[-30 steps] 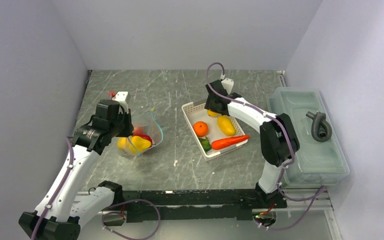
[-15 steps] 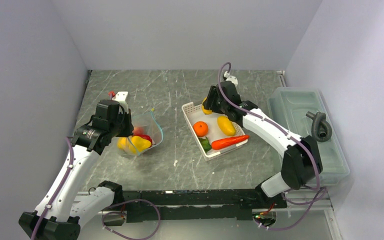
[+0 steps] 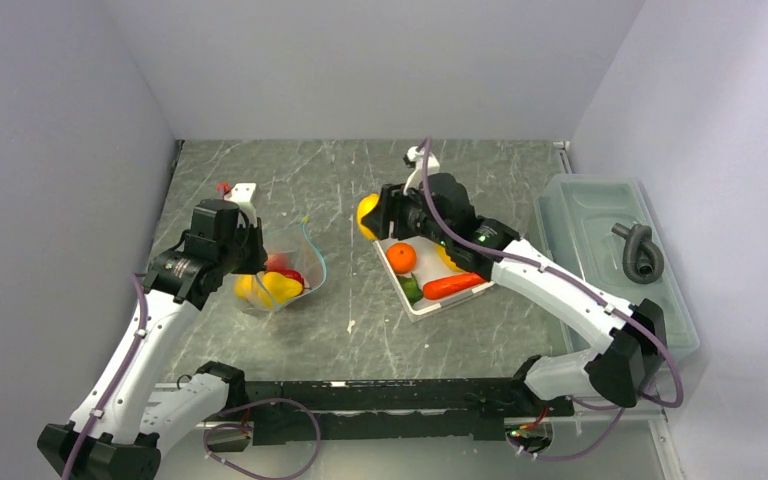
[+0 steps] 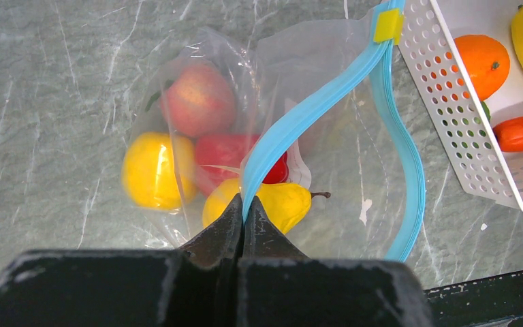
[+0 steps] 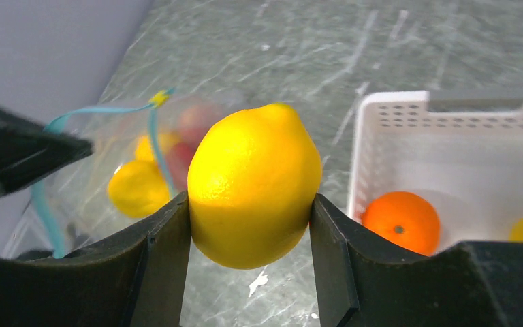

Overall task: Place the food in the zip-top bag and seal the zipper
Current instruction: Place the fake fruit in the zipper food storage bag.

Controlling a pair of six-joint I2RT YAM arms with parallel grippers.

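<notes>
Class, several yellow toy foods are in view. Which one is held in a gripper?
The lemon, clamped in the right gripper; the other yellow pieces lie inside the bag or the basket.

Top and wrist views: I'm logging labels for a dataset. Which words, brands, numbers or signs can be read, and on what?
None: no readable text in any view.
The zip-top bag, its zipper, the lemon, the white basket and the lidded bin show no print.

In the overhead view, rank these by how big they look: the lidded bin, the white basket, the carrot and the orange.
Largest to smallest:
1. lidded bin
2. white basket
3. carrot
4. orange
The right arm hides part of the bin and basket, but the order holds.
</notes>
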